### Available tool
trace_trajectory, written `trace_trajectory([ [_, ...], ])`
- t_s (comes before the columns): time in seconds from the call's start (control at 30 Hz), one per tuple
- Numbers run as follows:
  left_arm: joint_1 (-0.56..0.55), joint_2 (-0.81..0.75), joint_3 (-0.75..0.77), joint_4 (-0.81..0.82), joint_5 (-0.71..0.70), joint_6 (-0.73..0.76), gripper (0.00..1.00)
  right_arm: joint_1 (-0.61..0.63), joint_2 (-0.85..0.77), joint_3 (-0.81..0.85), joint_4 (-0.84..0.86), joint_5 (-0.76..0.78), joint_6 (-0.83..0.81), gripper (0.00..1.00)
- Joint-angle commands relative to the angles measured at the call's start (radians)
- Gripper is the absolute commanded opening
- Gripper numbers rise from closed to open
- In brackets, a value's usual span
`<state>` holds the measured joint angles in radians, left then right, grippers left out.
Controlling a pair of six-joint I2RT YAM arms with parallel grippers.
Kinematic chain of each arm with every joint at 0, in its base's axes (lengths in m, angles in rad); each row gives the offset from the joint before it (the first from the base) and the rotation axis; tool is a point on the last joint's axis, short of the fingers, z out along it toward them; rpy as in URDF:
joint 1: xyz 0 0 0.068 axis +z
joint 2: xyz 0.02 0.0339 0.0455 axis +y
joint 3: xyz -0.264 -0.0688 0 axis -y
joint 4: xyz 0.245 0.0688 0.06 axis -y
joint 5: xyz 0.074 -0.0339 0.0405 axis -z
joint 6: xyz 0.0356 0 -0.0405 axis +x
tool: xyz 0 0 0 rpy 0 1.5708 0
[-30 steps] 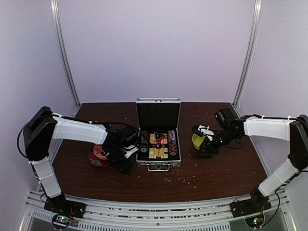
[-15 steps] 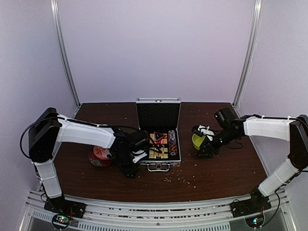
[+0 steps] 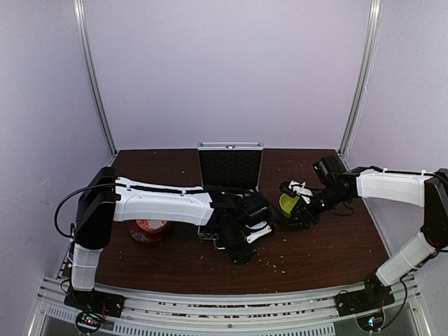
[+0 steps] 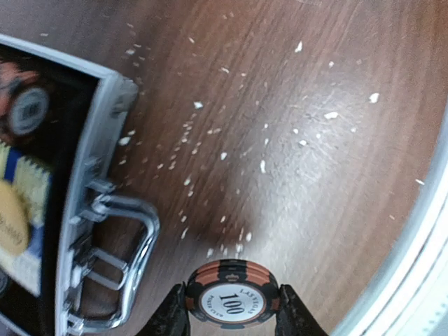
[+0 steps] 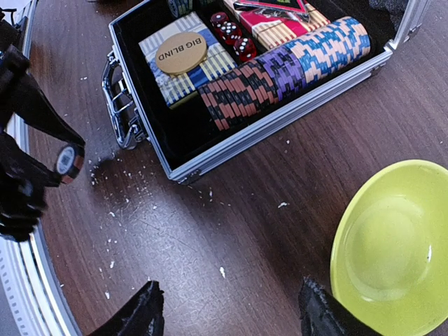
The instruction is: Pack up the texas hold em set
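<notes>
The silver case [image 3: 229, 166] stands open at mid-table, its tray partly hidden by my left arm. The right wrist view shows its rim [image 5: 280, 115], rows of striped chips [image 5: 287, 70], red dice [image 5: 234, 35] and a round BIG BLIND button [image 5: 180, 52] on a card deck. My left gripper [image 3: 248, 241] is in front of the case's right front corner, shut on a small stack of orange-and-black "100" chips [image 4: 232, 294] above the table, beside the case handle [image 4: 133, 245]. My right gripper [image 5: 231, 308] is open and empty, right of the case.
A lime-green bowl [image 5: 392, 238] sits by my right gripper, also in the top view [image 3: 285, 203]. A red tin [image 3: 147, 229] stands left of the case. White crumbs [image 4: 266, 164] litter the table in front of the case. The table's front rail [image 4: 420, 266] is close.
My left arm has swung right across the front of the case, from its left side to its right front corner. The right arm has not moved.
</notes>
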<state>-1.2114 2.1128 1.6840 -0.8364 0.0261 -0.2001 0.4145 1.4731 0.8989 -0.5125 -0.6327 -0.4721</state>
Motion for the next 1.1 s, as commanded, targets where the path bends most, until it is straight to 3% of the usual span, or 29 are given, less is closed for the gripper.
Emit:
trace_trajectory([
  [0.0, -0.022, 0.056, 0.056, 0.038, -0.018, 0.018, 0.36, 0.004, -0.037, 0.014, 0.003, -0.011, -0.004, 0.67],
  [0.43, -0.022, 0.161, 0.113, 0.061, -0.019, 0.02, 0.36, 0.004, -0.044, 0.015, 0.002, -0.01, -0.006, 0.68],
  [0.67, -0.022, 0.164, 0.122, 0.061, -0.033, 0.025, 0.42, 0.004, -0.031, 0.021, -0.008, -0.014, -0.006, 0.71],
  [0.9, -0.02, 0.062, 0.122, 0.052, -0.103, 0.075, 0.49, 0.004, -0.072, 0.11, -0.063, 0.018, 0.006, 0.71],
  [1.07, 0.01, -0.074, 0.027, 0.127, -0.215, 0.124, 0.54, 0.008, -0.059, 0.29, -0.201, 0.061, -0.039, 0.71],
])
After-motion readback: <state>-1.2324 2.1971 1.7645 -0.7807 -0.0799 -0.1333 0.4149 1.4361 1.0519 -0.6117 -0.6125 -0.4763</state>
